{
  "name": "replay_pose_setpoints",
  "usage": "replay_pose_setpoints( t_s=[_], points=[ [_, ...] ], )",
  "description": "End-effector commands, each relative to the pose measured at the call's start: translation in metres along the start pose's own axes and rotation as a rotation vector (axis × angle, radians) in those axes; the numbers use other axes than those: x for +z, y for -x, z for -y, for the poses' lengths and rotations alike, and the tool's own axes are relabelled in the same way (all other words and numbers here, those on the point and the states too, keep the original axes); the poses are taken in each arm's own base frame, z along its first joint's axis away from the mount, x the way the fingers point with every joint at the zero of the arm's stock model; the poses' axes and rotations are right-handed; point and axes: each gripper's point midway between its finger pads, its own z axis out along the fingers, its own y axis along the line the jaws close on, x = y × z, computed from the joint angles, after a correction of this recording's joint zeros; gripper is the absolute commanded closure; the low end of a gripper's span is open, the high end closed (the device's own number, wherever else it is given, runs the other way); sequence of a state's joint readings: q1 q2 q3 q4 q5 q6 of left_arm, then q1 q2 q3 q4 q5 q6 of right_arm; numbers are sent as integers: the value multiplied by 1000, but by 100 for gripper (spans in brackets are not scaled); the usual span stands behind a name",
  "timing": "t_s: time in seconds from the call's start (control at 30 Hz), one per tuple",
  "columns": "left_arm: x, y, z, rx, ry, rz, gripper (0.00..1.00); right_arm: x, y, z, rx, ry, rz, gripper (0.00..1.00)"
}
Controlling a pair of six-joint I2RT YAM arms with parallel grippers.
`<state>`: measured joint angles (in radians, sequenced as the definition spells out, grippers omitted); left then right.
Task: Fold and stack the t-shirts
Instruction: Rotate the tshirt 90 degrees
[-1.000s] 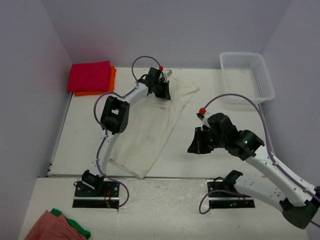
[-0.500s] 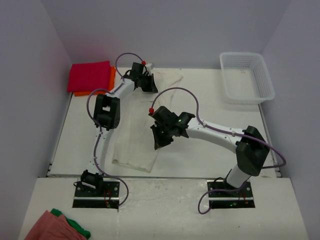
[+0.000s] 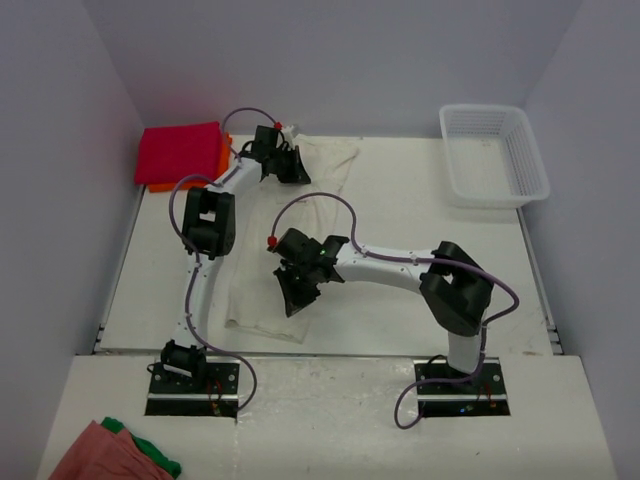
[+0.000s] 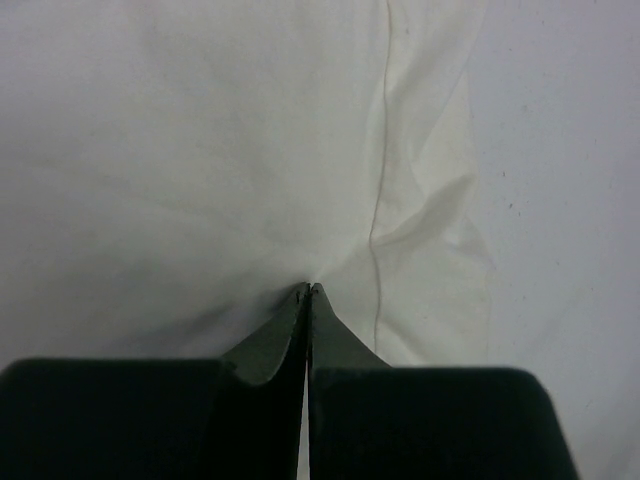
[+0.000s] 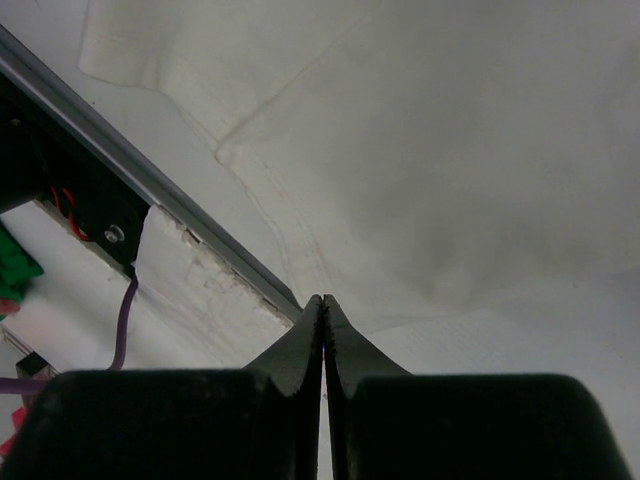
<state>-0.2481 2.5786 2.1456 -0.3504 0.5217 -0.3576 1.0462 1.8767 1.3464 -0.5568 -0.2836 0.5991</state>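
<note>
Overhead, the magenta t-shirt (image 3: 178,152) lies folded on the orange t-shirt (image 3: 225,150) at ten o'clock. The cream t-shirt (image 3: 255,280), mid-table toward eight, looks half-folded and not yet stacked.

Left wrist: the fingers (image 4: 270,345) of the left gripper (image 4: 308,292) press together, pinching cream cloth.

Right wrist: the right gripper (image 5: 322,300) is likewise closed, hovering empty near the hem.

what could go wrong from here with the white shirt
1. The left gripper is shut on only a small pinch of the cream t-shirt; a pull may slip it free or bunch the cloth.
2. The right gripper is shut right by the shirt's near hem at the table's edge rail; a drag might slide the hem over.
3. The folded magenta t-shirt lies near the left gripper; a swing might knock it.
</note>
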Motion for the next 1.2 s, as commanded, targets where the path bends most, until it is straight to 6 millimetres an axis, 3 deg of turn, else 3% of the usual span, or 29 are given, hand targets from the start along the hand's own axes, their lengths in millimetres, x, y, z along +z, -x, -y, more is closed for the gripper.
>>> replay_pose_setpoints(
  t_s=[0.0, 0.37, 0.93, 1.17],
  points=[
    [-6, -9, -16, -26, 53, -24, 100, 3, 11, -22, -28, 68, 16, 100],
    [-4, -16, -20, -28, 56, -35, 100, 32, -20, -5, 11, 52, -62, 100],
    [-4, -20, -31, -37, 58, -44, 100, 35, -81, 31, 123, -13, -105, 100],
    [0, -27, -32, -53, 31, -60, 100, 22, -108, 72, 282, -156, -37, 100]
  ],
)
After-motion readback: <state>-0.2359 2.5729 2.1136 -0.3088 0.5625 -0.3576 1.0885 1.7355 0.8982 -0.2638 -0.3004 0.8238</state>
